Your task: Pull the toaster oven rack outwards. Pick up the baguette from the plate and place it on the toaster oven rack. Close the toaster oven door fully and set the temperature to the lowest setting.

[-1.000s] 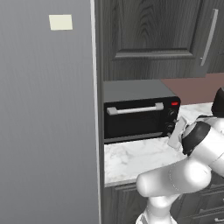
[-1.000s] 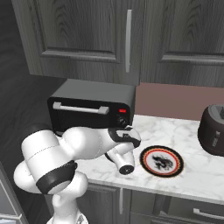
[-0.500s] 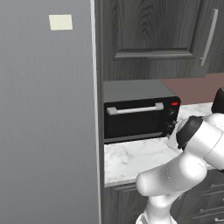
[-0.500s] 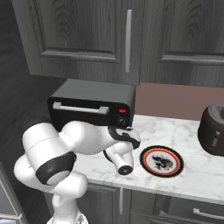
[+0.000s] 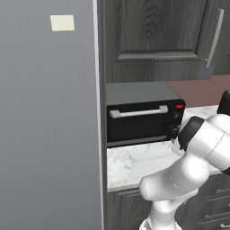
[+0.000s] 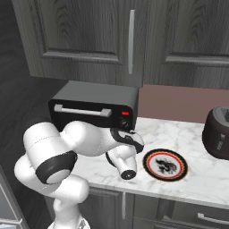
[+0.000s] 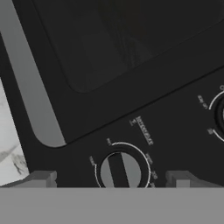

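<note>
The fingers (image 7: pixel 43 178) are spread wide, with a round knob (image 7: pixel 120 171) of the toaster oven (image 5: pixel 143 117) framed between them; contact cannot be told. The toaster oven door (image 5: pixel 140 123) is shut.

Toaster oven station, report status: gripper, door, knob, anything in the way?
Gripper open, straddling a knob on the toaster oven. Toaster oven door shut. Plate bare. Nothing in the way.

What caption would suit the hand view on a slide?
Open hand close up against the shut toaster oven door, a round knob sitting between its fingertips.
</note>
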